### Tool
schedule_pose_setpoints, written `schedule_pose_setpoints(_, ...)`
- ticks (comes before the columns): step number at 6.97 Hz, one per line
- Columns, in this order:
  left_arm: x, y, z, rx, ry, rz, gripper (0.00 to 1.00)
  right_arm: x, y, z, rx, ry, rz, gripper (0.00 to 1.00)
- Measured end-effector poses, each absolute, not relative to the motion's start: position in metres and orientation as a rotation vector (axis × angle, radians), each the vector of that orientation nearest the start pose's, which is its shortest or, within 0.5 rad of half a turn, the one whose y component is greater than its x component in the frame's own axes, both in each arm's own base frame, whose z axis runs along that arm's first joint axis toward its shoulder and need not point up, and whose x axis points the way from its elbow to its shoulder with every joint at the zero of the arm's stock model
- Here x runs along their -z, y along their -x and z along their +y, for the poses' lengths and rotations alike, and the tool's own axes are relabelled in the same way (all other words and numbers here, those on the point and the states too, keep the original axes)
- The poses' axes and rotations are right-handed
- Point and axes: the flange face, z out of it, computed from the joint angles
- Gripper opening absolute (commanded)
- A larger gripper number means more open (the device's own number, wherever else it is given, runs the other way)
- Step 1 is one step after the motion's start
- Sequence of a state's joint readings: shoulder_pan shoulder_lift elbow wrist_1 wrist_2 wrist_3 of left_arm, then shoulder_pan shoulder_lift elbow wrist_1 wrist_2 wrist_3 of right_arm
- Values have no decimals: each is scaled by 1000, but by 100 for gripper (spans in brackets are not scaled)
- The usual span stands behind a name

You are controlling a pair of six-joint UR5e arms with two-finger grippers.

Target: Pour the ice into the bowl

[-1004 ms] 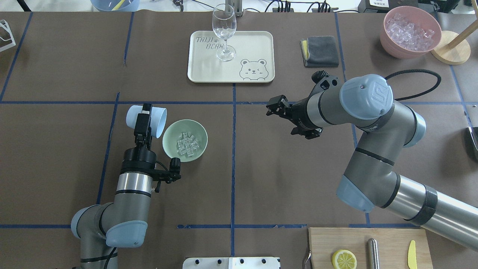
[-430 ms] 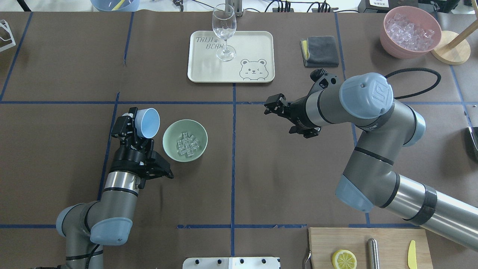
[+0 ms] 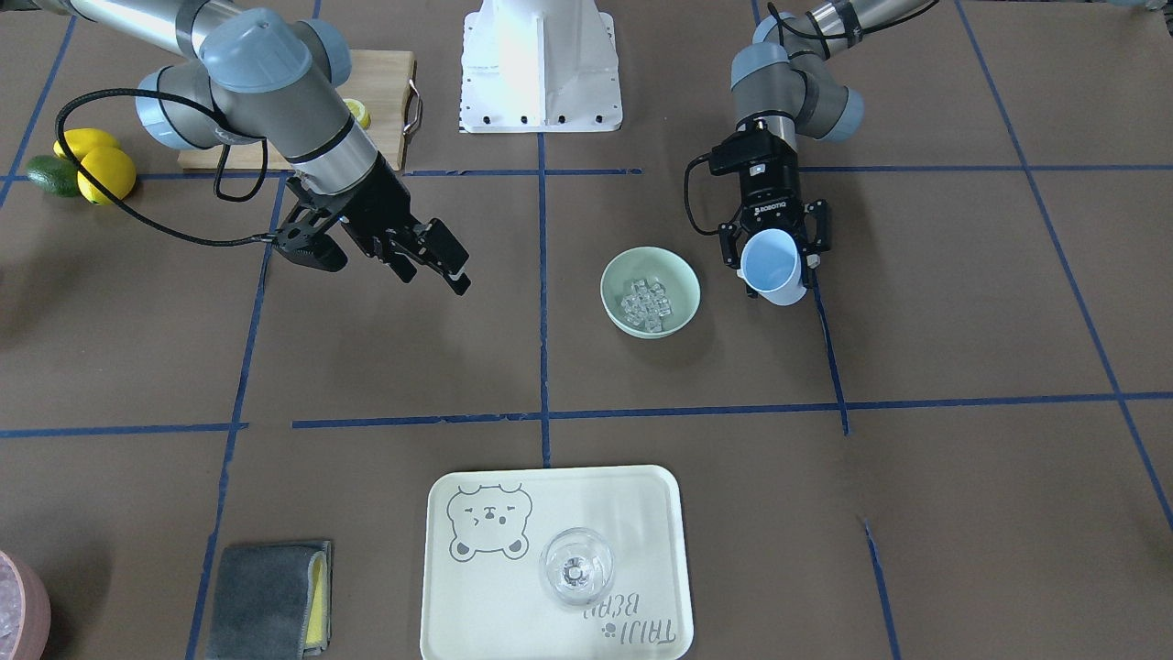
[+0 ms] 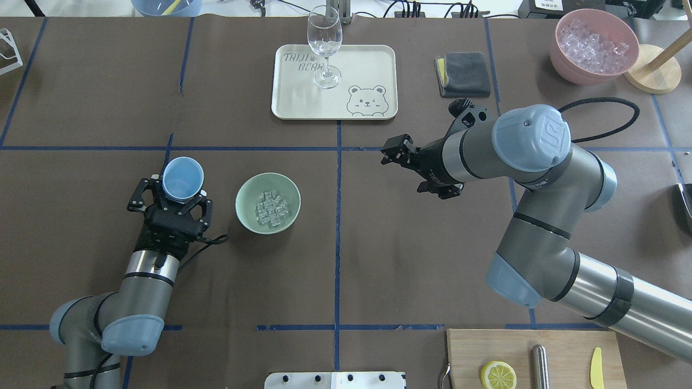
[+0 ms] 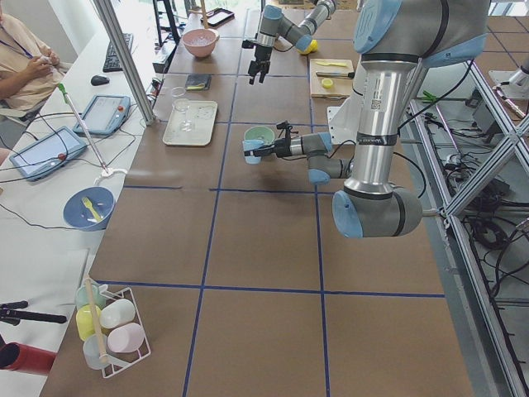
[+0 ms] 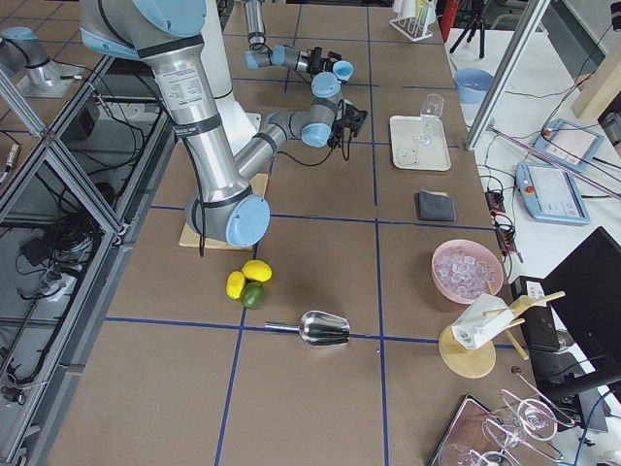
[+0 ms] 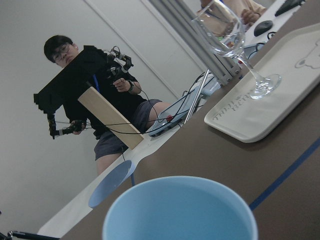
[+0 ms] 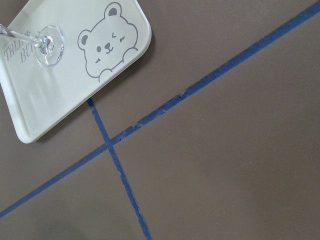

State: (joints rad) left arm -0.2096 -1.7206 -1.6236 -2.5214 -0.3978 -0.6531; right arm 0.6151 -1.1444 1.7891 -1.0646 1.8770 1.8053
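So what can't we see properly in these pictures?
- The cup: the left wrist view's bottom edge cuts off everything below its rim.
- The ice: heaped in the bowl, too small to count in the overhead view.
- The pink bowl: mostly cut off by the front view's corner.
- The lemon half: mostly behind the right arm in the front view.

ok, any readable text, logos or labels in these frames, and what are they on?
"TAIJI BEAR": printed on the cream tray, beside a bear drawing.
"ROBOTIQ": on the body of the left end effector, which holds the light blue cup.
"UR": logo on the blue joint cap of the right arm.
Tablet screens on the side bench: too small to read.
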Motion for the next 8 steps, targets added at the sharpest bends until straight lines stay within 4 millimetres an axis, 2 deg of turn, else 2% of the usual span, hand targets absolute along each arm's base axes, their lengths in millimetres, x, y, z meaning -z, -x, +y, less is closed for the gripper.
schedule_pose_setpoints(2,-471,-425,-328,369,-1321,502,0,-261,444,-440,-575,47,-1191,100)
schedule_pose_setpoints(3,-495,-399,-324,443,-1306,562,0,-260,443,-440,-576,45,-1192,100)
schedule_pose_setpoints(5,-538,-363,-316,451,-1297,543,0,-260,444,-440,-583,32,-1191,100)
schedule_pose_setpoints(8,-581,-337,-311,440,-1287,516,0,-263,447,-439,-585,25,-1184,100)
